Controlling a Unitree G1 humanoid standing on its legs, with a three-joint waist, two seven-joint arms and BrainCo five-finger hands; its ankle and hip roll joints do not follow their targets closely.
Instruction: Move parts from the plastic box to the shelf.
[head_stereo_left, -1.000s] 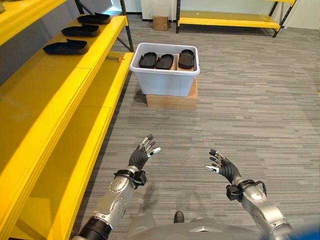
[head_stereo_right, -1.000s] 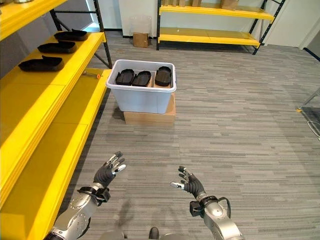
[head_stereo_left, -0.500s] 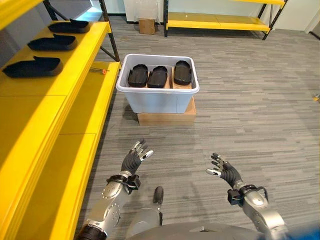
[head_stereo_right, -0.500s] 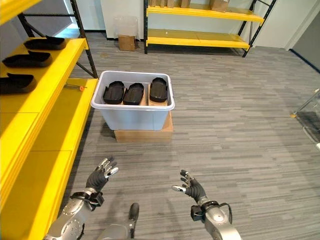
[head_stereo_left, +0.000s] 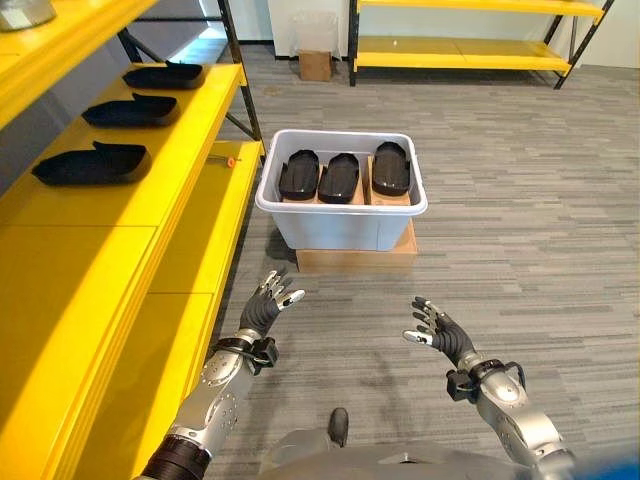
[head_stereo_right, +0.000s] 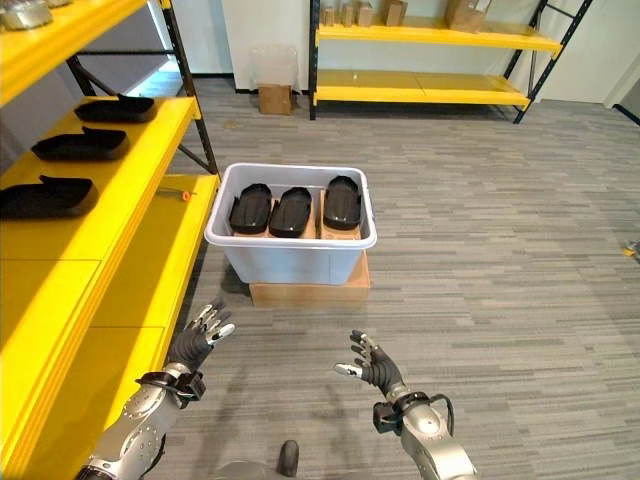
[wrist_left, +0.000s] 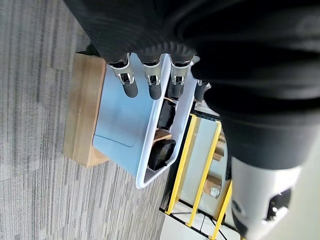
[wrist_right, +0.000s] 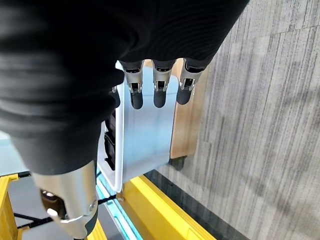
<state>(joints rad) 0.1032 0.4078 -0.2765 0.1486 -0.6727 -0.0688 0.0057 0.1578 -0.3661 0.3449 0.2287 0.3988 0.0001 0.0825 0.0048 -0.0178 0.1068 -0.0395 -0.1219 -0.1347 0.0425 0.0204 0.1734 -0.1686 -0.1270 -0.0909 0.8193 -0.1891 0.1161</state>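
Observation:
A pale grey plastic box (head_stereo_left: 342, 222) stands on a flat cardboard box on the floor ahead. Inside it lie three black oval parts (head_stereo_left: 340, 176) side by side. Three more black parts (head_stereo_left: 92, 163) rest on the yellow shelf (head_stereo_left: 110, 230) to my left. My left hand (head_stereo_left: 263, 308) and right hand (head_stereo_left: 437, 334) hover open and empty over the carpet, well short of the box. The box (wrist_left: 125, 120) lies past my left hand's straight fingers (wrist_left: 151, 90) in the left wrist view. It also lies past the right hand's fingers (wrist_right: 159, 90) in the right wrist view.
The flat cardboard box (head_stereo_left: 355, 258) props up the plastic box. A lower yellow shelf board (head_stereo_left: 190, 250) runs along the left. Another yellow rack (head_stereo_right: 420, 88) stands at the far wall with a small cardboard box (head_stereo_left: 316, 65) beside it. Grey carpet (head_stereo_left: 520, 230) spreads to the right.
The whole picture has shifted, so the camera has moved; the box and the shelf sit more to the right. Both hands stay open and empty in the same pose.

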